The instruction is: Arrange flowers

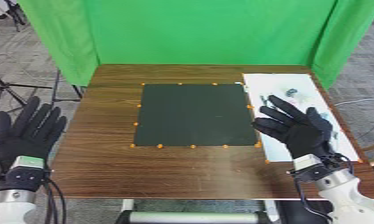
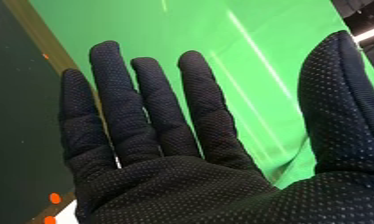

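At the table's [image 1: 166, 175] 3 o'clock side, the right hand [image 1: 306, 138] is positioned above the white sheet [image 1: 277, 82]. Its fingers are extended almost straight and slightly spread, the thumb is set well apart, and nothing is held. Beyond the 9 o'clock edge, the left hand [image 1: 19, 147] is held with fingers straight; nothing is grasped. A small dark item [image 1: 291, 92] is noted toward the sheet's 12 o'clock end; whether it is a flower cannot be told. The black mat [image 1: 197, 115] is bordered by orange markers [image 1: 193, 146].
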`<state>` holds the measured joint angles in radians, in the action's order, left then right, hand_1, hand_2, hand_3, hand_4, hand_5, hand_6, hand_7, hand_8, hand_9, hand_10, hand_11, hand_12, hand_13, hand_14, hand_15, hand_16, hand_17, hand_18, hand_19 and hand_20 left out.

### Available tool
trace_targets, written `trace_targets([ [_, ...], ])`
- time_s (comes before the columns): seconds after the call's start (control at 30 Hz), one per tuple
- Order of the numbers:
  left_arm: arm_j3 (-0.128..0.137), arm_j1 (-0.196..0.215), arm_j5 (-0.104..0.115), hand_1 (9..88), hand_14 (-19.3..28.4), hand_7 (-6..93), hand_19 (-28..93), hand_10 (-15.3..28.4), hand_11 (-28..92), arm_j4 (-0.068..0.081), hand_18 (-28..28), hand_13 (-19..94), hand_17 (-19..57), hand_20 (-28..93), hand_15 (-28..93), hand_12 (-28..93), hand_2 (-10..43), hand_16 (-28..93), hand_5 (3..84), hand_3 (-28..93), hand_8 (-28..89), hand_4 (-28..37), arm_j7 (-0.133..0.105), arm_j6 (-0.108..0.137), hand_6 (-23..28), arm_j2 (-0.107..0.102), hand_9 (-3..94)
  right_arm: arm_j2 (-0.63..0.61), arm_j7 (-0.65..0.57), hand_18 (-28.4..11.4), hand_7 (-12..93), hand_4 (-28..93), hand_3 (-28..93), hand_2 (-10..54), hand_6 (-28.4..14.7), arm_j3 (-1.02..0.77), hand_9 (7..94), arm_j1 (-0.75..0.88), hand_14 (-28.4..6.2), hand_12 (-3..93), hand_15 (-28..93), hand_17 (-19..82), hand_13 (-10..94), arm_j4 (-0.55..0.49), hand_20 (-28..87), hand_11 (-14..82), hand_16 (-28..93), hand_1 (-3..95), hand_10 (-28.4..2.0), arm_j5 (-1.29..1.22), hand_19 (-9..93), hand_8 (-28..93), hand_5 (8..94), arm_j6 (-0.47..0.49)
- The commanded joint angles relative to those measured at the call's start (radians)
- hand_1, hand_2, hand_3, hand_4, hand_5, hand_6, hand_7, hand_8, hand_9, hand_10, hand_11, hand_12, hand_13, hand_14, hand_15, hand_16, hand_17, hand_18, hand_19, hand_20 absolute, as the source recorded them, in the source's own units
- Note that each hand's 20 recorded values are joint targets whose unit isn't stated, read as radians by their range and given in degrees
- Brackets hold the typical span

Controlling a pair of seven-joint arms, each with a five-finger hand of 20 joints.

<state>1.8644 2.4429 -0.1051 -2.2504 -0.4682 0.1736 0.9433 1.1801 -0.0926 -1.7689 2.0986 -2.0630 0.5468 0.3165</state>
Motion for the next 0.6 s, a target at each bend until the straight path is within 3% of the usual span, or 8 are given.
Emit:
trace_targets([
  [0.03,0.006,0.013,-0.007,29.7,10.7,13.7,26,12.7,14,-0.007,7.6,19,0.1,6,25,7,1.1,-11,34.0,70,-10,-28.3,0.010,-0.012,4.7,0.011,29.6,0.001,0.000,-18.7,18,-24,80,-7.0,-3.1,-0.003,47.5,0.013,-15.6,18.0,24,16,42,-0.005,24,6.0,22,16.2,-17.0,0.006,35,-11,43.8,0.006],
  [0.6,0.006,0.023,-0.003,29.8,11.0,13.9,26,12.7,14,-0.011,7.6,19,0.1,6,25,7,1.1,-11,34.3,70,-10,-28.3,0.000,-0.007,4.9,0.010,29.7,-0.012,0.008,-18.7,18,-24,80,-7.2,-3.3,-0.016,48.0,0.021,-15.5,18.3,25,16,42,-0.015,25,6.2,22,16.3,-16.8,0.047,35,-11,44.4,-0.020],
])
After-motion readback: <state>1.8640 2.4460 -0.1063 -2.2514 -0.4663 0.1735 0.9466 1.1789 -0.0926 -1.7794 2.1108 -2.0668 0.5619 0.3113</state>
